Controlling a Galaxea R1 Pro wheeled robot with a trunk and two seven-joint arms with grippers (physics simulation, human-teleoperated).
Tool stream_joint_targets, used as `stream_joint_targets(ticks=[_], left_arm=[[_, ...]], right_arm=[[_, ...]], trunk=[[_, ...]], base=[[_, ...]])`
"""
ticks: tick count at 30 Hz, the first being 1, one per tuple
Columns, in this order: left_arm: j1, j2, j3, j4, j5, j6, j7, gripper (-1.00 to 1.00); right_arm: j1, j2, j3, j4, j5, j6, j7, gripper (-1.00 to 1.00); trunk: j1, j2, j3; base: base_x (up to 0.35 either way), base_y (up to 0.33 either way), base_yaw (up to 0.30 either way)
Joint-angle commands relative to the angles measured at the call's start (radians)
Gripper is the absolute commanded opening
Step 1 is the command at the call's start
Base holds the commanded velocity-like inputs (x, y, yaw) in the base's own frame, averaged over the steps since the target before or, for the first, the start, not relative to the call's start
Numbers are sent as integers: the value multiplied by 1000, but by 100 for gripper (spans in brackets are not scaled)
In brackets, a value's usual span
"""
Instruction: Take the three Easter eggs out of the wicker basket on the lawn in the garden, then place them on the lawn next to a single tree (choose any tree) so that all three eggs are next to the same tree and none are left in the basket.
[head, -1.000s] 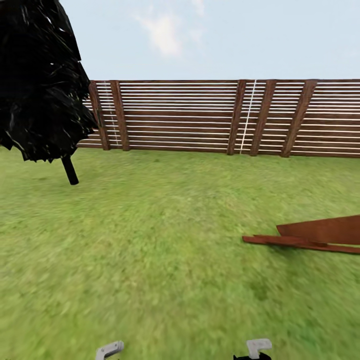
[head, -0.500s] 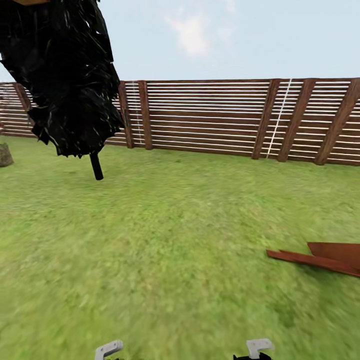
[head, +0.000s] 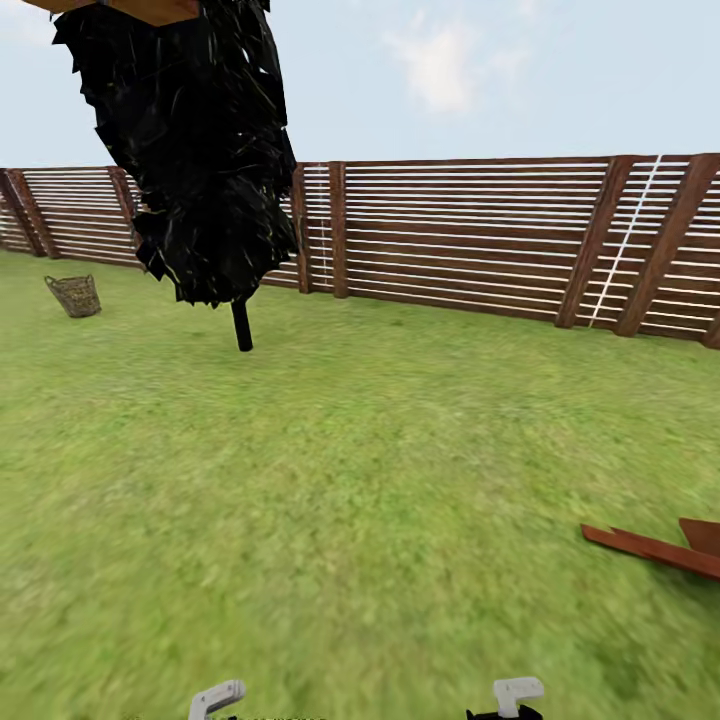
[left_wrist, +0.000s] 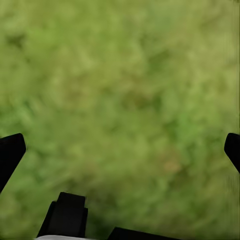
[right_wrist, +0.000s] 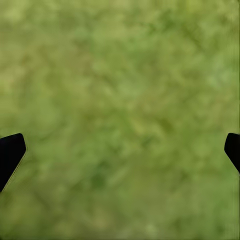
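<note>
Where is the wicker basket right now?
In the head view, the wicker basket stands on the lawn at far left, near the fence and left of the black tree.

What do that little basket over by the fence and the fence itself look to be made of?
The wicker basket looks like woven tan-brown twigs or wicker, matte; the weave is faint from this far off. The fence looks like reddish-brown stained wood: thin horizontal slats on thicker posts, with light showing through the gaps.

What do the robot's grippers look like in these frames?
In the wrist views, each gripper shows two black, wedge-tipped fingers: left gripper, right gripper. Black blocky parts sit near the left gripper's base. In the head view, light grey bracket-shaped parts poke up, the right one on a black base.
</note>
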Motion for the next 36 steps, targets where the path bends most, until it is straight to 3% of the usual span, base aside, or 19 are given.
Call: stream_joint_targets(ticks=[1,14,36], left_arm=[[0,0,2,-2,11,6,0,100],[0,1,2,0,11,7,-1,100],[0,1,2,0,11,7,0,100]], right_arm=[[0,0,1,1,9,-2,-5,100],[0,0,1,1,9,-2,-5,100],[0,0,1,1,9,-2,-5,100]], trunk=[[0,0,-1],[0,0,-1],[0,0,-1]], base=[[0,0,289],[27,0,289],[314,0,289]])
